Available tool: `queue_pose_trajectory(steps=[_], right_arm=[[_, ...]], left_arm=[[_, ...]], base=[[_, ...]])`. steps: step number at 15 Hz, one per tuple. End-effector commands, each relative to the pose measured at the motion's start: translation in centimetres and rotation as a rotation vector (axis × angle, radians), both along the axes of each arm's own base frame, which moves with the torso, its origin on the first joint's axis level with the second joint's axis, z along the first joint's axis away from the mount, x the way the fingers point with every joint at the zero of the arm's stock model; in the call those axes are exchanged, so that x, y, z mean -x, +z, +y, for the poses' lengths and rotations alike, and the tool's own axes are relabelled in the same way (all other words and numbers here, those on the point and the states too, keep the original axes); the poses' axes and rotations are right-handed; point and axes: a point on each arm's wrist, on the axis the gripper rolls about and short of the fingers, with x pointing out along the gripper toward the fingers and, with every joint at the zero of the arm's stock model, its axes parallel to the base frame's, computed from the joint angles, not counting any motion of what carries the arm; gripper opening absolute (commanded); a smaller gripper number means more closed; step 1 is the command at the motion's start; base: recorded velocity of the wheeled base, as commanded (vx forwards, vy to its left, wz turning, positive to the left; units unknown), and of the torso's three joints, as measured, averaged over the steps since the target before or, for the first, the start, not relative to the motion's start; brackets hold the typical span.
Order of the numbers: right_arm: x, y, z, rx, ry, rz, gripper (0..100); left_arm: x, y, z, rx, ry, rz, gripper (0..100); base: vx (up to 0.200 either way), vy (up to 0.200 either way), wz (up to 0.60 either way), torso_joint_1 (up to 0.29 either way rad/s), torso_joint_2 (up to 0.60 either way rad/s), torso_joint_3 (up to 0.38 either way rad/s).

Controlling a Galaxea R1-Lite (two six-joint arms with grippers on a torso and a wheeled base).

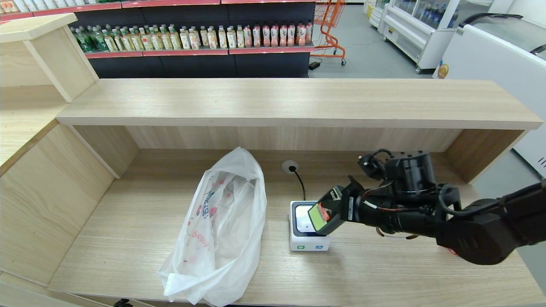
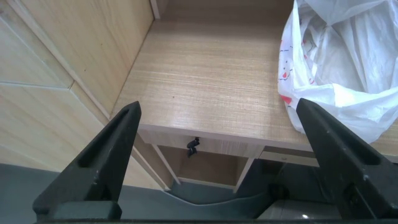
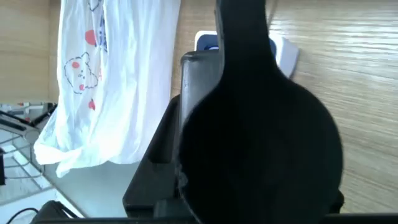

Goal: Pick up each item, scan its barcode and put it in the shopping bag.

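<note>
A white plastic shopping bag [image 1: 222, 230] with red prints lies slumped on the wooden counter [image 1: 128, 238], left of centre. A small white scanner [image 1: 305, 244] stands to its right, its cable running to a hole in the back. My right gripper [image 1: 329, 209] is shut on a small flat pack [image 1: 317, 216] with a green face, held just over the scanner's window. In the right wrist view a black shape close up hides most of the scene, with the bag [image 3: 112, 81] and scanner [image 3: 285, 53] beyond. My left gripper [image 2: 217, 162] hangs open and empty off the counter's front edge, near the bag [image 2: 348, 62].
A raised wooden ledge [image 1: 298, 102] runs along the back of the counter, with side walls left and right. Behind it stand a shelf of bottles [image 1: 192, 38] and freezers [image 1: 490, 55]. Bare counter lies left of the bag and in front of the scanner.
</note>
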Motion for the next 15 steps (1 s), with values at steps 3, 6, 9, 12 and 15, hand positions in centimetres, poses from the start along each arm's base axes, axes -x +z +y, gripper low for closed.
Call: queue_pose_trajectory(steps=[3,6,9,12,15], right_arm=[[-1.5,-2.3,2.3,0.026,0.041,0.031,0],[-2.3,-3.0,3.4,0.030,0.058,0.028,0],[-2.8,-3.5,3.5,0.087,0.091,-0.014,0],[-3.0,-2.6,3.4,0.087,0.100,-0.057,0],[-0.9,6.3,2.9,-0.221,0.042,-0.123,0]], left_arm=[[0.0,0.0,0.0,0.000,0.001,0.000,100],[0.0,0.0,0.0,0.000,0.001,0.000,100],[0.0,0.0,0.0,0.000,-0.001,0.000,100],[0.0,0.0,0.0,0.000,0.001,0.000,100],[0.0,0.0,0.0,0.000,0.001,0.000,100]], base=[[0.000,0.000,0.00,0.000,0.00,0.000],[0.000,0.000,0.00,0.000,0.00,0.000],[0.000,0.000,0.00,0.000,0.00,0.000],[0.000,0.000,0.00,0.000,0.00,0.000],[0.000,0.000,0.00,0.000,0.00,0.000]])
